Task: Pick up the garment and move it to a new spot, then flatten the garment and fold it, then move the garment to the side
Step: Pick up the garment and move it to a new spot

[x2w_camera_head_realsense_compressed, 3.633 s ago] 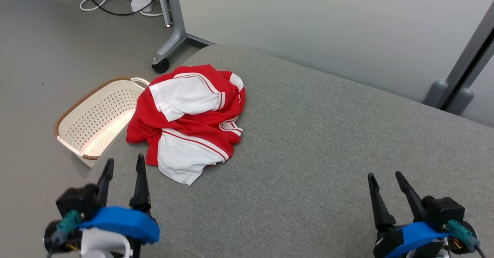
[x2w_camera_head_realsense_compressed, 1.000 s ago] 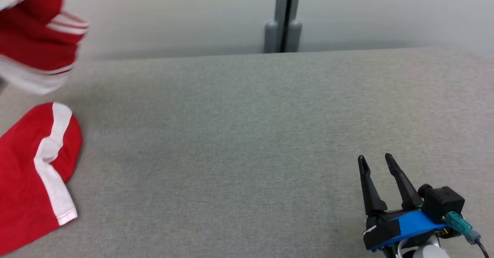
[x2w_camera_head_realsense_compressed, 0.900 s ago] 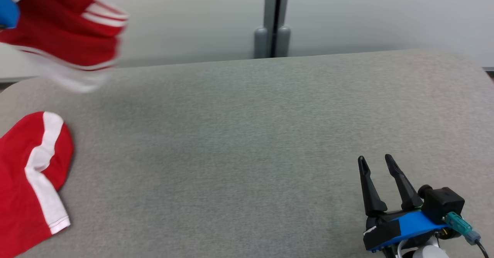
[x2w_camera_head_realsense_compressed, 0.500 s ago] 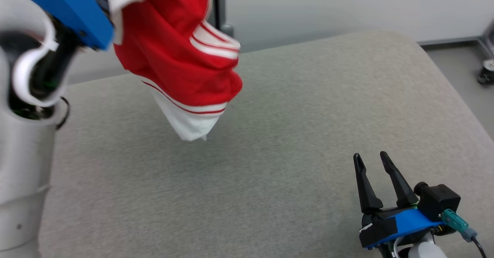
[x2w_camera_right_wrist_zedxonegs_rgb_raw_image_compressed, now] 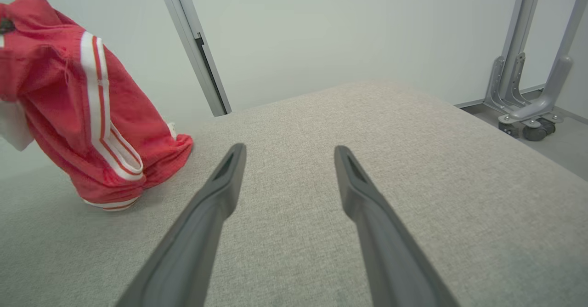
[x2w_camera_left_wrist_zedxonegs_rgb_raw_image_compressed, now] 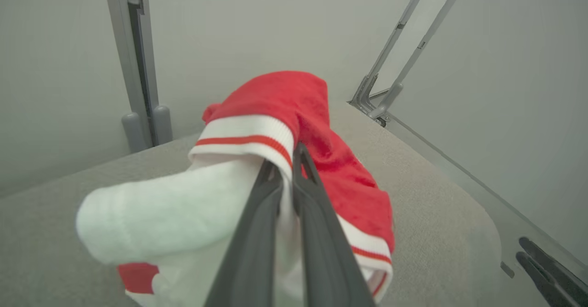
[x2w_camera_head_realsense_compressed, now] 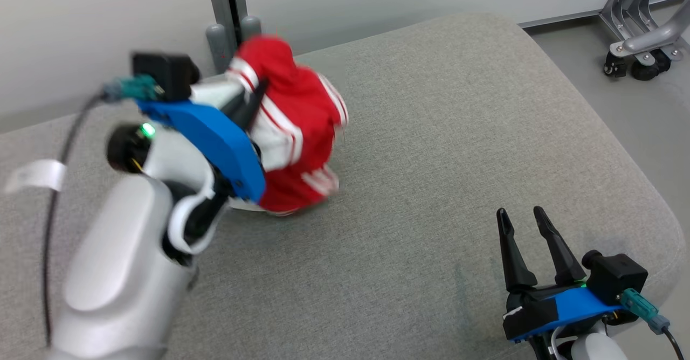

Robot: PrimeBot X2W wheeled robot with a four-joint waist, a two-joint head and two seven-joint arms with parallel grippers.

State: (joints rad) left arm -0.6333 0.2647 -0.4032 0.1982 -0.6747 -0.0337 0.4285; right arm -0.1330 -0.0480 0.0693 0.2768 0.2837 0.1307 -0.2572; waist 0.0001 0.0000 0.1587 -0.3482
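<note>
The garment (x2w_camera_head_realsense_compressed: 294, 133) hung bunched from the left gripper (x2w_camera_left_wrist_zedxonegs_rgb_raw_image_compressed: 282, 162), pinched tight on its white part, with its lower end touching the grey cushion (x2w_camera_head_realsense_compressed: 431, 133) near the back edge. The right gripper (x2w_camera_head_realsense_compressed: 519, 213) sat well apart, spread wide and empty.

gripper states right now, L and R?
left gripper: shut on the garment, pinching its white part.
right gripper: open, holding nothing, over the grey cushion.

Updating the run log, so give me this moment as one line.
step: relocate garment | left gripper: shut on garment, its lower end touching cushion | right gripper: open, empty
</note>
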